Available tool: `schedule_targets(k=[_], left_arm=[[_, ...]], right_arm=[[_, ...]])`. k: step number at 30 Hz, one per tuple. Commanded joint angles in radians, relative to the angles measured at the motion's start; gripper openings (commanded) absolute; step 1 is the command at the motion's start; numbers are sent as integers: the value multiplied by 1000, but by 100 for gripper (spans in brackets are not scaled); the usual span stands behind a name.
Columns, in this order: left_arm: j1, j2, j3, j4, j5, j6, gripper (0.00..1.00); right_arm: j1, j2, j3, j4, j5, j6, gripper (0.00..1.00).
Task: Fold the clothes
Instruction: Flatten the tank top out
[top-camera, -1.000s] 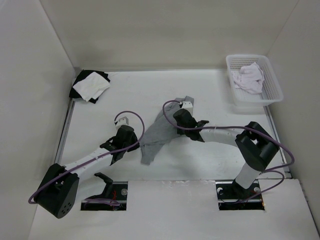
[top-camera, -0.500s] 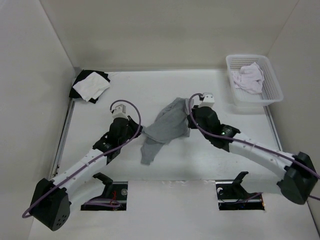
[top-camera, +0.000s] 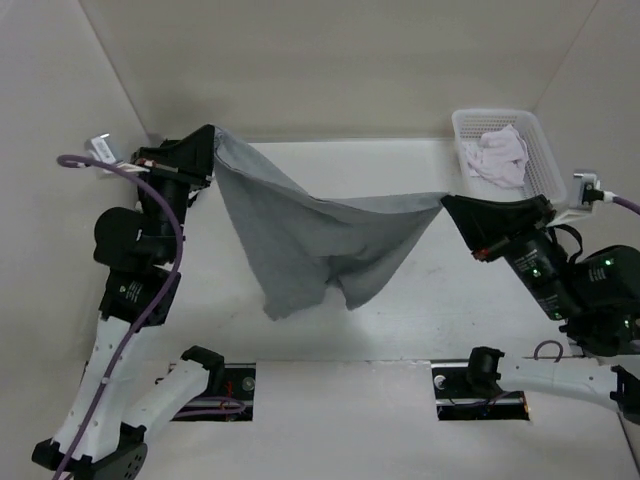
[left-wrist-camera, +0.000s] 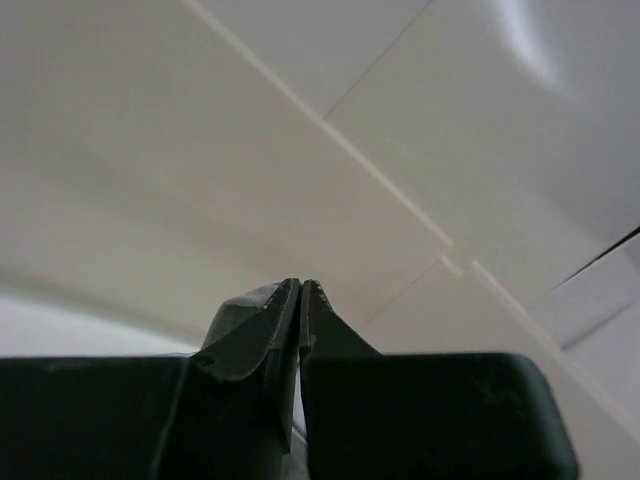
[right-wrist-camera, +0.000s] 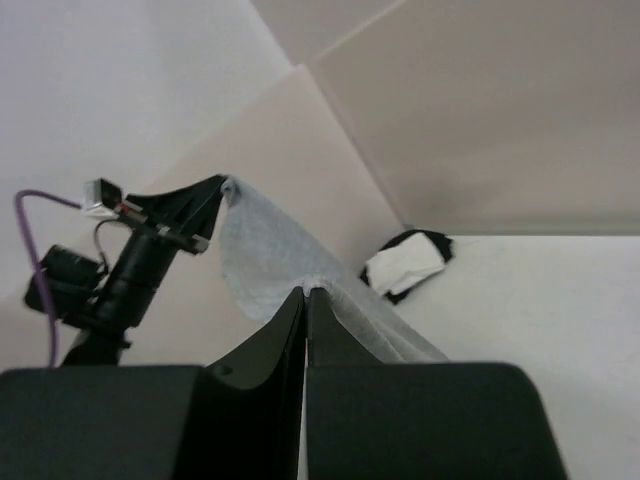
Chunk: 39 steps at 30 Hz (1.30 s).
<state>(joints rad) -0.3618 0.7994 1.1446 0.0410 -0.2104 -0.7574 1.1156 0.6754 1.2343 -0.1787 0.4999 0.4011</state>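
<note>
Spreading step: left tool (top-camera: 210, 140) and right tool (top-camera: 447, 203) clamped on grey top (top-camera: 320, 240) midair; next lay flat on desk (top-camera: 450, 300).

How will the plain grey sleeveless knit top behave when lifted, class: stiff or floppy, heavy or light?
Probably floppy: the grey sleeveless knit top sags in a curve between its two held corners. Likely light: thin fabric hangs in soft folds.

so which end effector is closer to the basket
Right. The right end effector is just left of the basket, gripping one end of the top. The left end effector is far to its left, gripping the other end.
</note>
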Motion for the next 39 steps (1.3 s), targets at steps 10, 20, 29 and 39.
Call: schedule_targets(k=[10,20,29,39], left_arm=[[166,312,73,54,17,-26,0],[275,851,879,-131,218,-56,0],[286,568,682,-11,200,-7,1],[205,91,-455,180,128,-54,9]], right_arm=[[-448,392,114,145,-248,-15,0],[-771,958,966,16,-523,122,0],[-728,760,841,13,-518,81,0],[-638,225,-540,329,-462,307,0]])
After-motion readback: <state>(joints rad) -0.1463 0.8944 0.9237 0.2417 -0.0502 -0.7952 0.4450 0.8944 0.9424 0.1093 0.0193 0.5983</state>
